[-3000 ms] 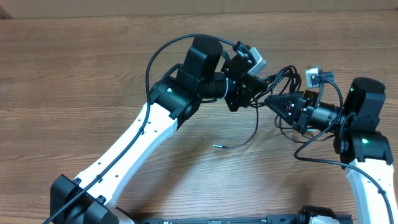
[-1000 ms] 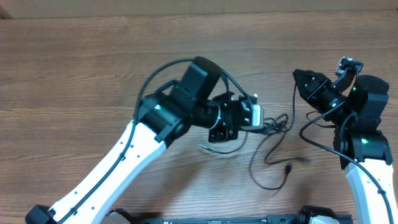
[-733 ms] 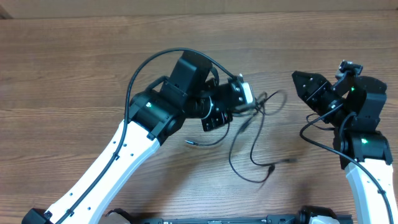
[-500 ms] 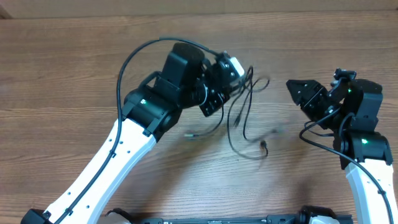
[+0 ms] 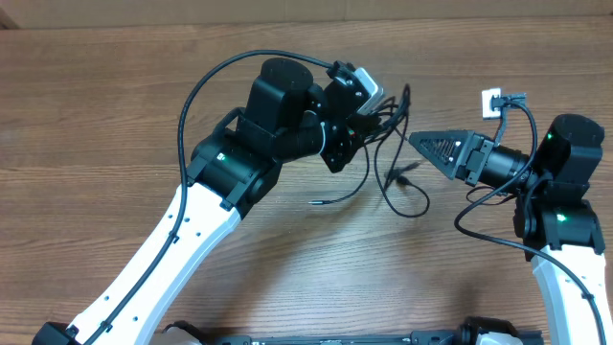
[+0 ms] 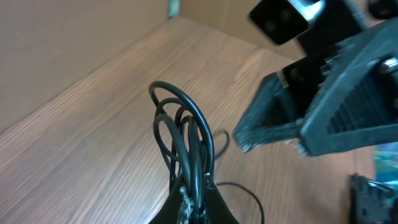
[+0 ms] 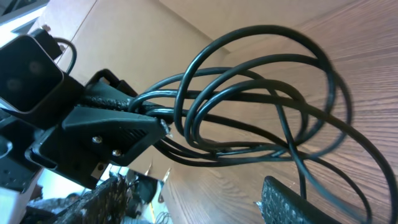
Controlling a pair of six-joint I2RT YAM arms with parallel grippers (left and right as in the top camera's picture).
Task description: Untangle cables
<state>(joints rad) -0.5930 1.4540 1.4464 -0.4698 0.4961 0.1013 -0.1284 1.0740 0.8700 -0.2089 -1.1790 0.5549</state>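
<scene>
Two claws work over the wooden surface (image 5: 115, 115). The left claw (image 6: 196, 198) is clenched on one bundle of thin black cables (image 6: 198, 165), and the loops fan out ahead of it. I cannot tell how many cords there are. Two loose ends trail below that claw: a silver-tipped end (image 5: 316, 202) and a dark plug (image 5: 395, 175). The right claw (image 5: 418, 141) is released and empty, its tips just beside the loops.

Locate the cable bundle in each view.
Overhead: cable bundle upper centre.
Left wrist: cable bundle centre, looping up from the bottom edge.
Right wrist: cable bundle fills the centre.
Shared landmark: left claw gripping it, at bottom edge in its own view, centre-left in the right wrist's.
</scene>
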